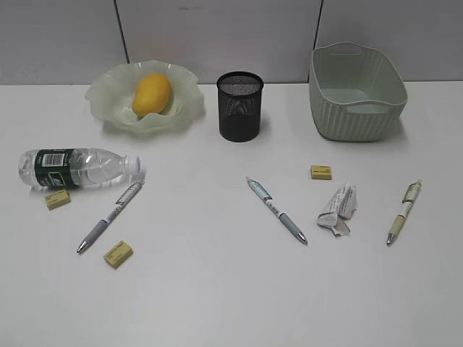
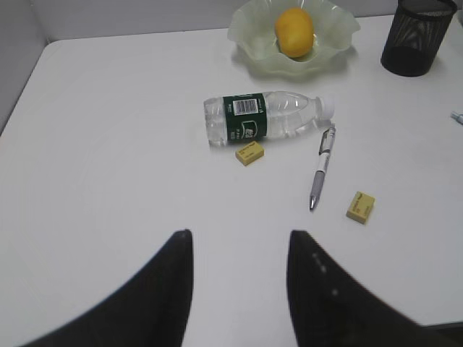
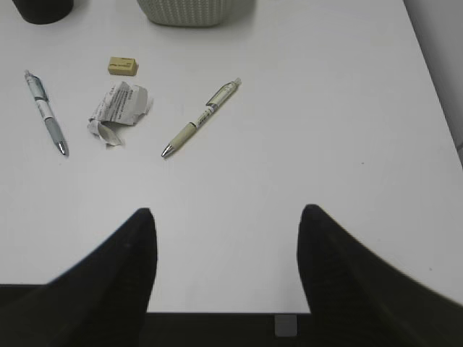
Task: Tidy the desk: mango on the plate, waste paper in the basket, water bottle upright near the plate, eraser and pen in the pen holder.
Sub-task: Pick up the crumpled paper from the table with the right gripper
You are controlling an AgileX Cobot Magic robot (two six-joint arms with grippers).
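Note:
The mango (image 1: 152, 93) lies in the ruffled green plate (image 1: 108, 90) at the back left; it also shows in the left wrist view (image 2: 294, 31). The water bottle (image 1: 76, 168) lies on its side at the left. The waste paper (image 1: 338, 206) lies right of centre. Three yellow erasers (image 1: 118, 254) (image 1: 58, 199) (image 1: 321, 171) and three pens (image 1: 110, 216) (image 1: 277, 210) (image 1: 404, 211) lie on the desk (image 1: 217, 289). The black pen holder (image 1: 239, 105) and the basket (image 1: 354, 90) stand at the back. My left gripper (image 2: 239, 238) and right gripper (image 3: 226, 215) are open and empty, out of the exterior view.
A grey panelled wall runs behind the desk. The desk's front edge shows under my right gripper in the right wrist view, and its right edge at the far right. The desk's left edge shows in the left wrist view.

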